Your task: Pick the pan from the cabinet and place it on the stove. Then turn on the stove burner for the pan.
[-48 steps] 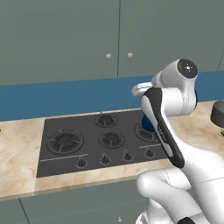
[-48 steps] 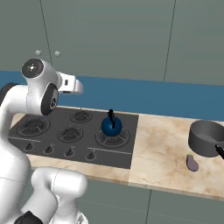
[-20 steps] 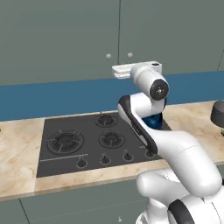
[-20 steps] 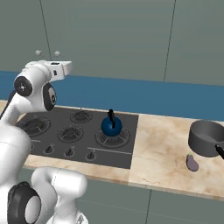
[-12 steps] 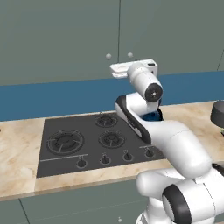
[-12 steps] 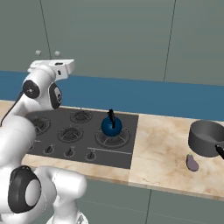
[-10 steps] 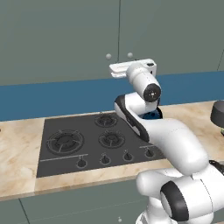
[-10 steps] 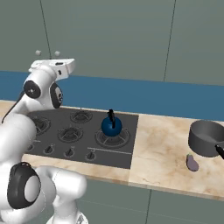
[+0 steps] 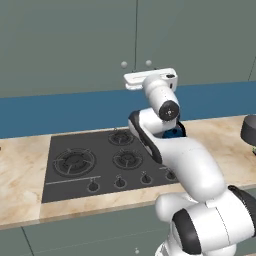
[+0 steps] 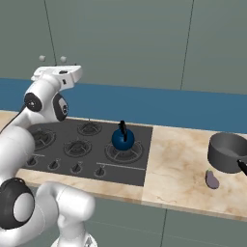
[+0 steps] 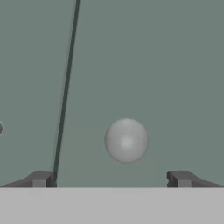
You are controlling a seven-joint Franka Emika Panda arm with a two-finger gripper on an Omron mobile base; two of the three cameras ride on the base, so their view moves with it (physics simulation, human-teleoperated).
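In the left base view, the arm reaches up from the lower right and holds its hand level against the cabinet [image 9: 100, 45], just under the two small round knobs that flank the seam between the doors. Both doors are shut, so the pan is hidden. Below, the stove [image 9: 100, 162] lies set into the marble-patterned counter [image 9: 22, 165], with the large left burner [image 9: 75, 161] bare and the row of knobs along the front edge. A blue kettle [image 9: 175, 131] peeks out from behind the arm on the right end of the cooktop.

In the right base view, the hand sits just below and beside the two pale knobs, its white body pointing at the cabinet face. The kettle stands on the right-hand burner. Farther right on the counter, a dark-grey pot [image 10: 226, 152] rests with a small purple object [image 10: 211, 179] just in front of it.

In the hand view, the gripper [image 11: 111, 178] is spread wide, its two dark fingertips [image 11: 40, 178] well apart at the bottom. The right door knob [image 11: 126, 140] hangs between them and above, apart from both. The door seam runs up on the left.
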